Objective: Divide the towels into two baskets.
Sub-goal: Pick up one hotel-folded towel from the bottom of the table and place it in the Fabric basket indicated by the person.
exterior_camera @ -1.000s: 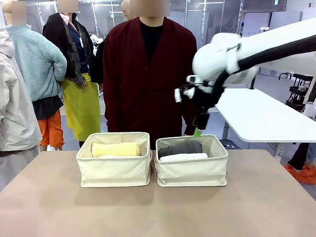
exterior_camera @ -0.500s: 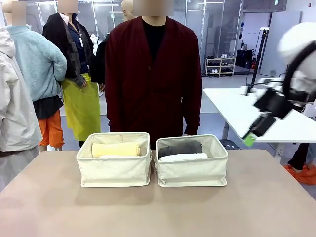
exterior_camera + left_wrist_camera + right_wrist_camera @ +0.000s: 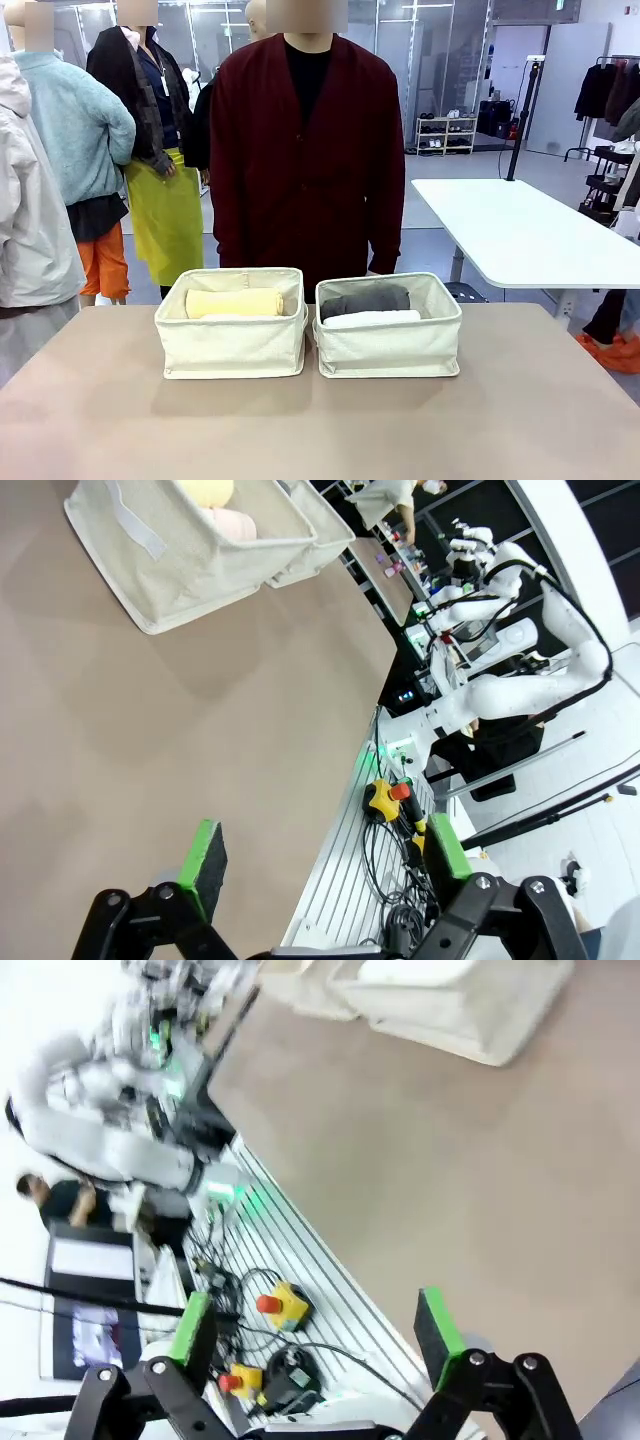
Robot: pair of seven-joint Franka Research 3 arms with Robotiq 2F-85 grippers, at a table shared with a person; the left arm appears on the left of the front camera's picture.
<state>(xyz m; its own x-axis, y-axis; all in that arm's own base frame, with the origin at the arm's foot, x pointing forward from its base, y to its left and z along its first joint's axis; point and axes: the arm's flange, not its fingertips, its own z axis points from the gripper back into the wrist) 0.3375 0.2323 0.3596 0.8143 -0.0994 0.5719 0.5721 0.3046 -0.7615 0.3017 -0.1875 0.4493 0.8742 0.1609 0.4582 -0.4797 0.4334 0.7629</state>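
Left gripper (image 3: 325,865) and right gripper (image 3: 315,1335) both gape wide, empty; towels sit in both baskets (image 3: 233,345).

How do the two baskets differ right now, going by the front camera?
The left basket shows a pale yellow towel with a lighter roll just visible below it; the right basket shows a dark grey towel behind a white towel. The left basket sits squarer; the right one's rim flares wider. Both are cream canvas bins, side by side.
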